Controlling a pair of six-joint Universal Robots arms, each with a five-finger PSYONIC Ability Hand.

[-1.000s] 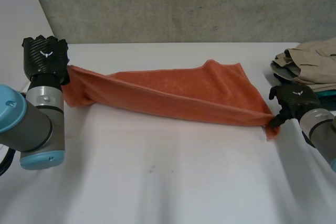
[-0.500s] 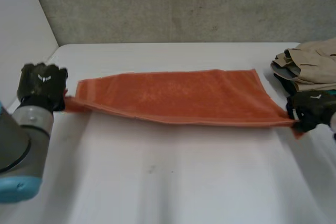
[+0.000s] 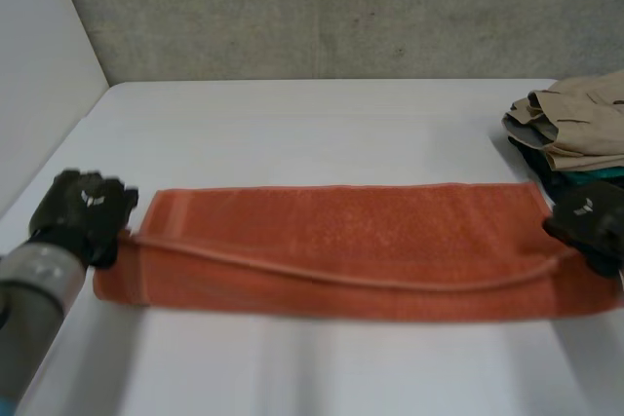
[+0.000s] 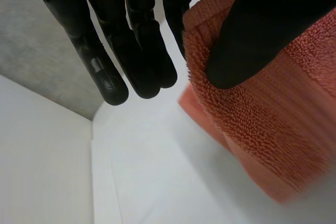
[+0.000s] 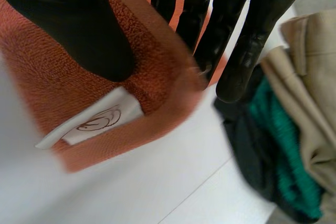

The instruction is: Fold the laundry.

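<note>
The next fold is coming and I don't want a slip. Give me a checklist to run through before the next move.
1. Left hand pinching the orange towel at its left end: ok.
2. Right hand pinching its right end, near the white label: ok.
3. Towel down on the white table: not ok, both hands still hold its ends up.
4. Upper layer's near edge lined up with the lower layer's: not ok, it bows and falls short.
5. Clothes pile clear of the right hand: cannot tell, they are close.

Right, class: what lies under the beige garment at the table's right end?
Under the beige garment, a green cloth and a dark cloth stick out. How far they run beneath it is covered.
</note>
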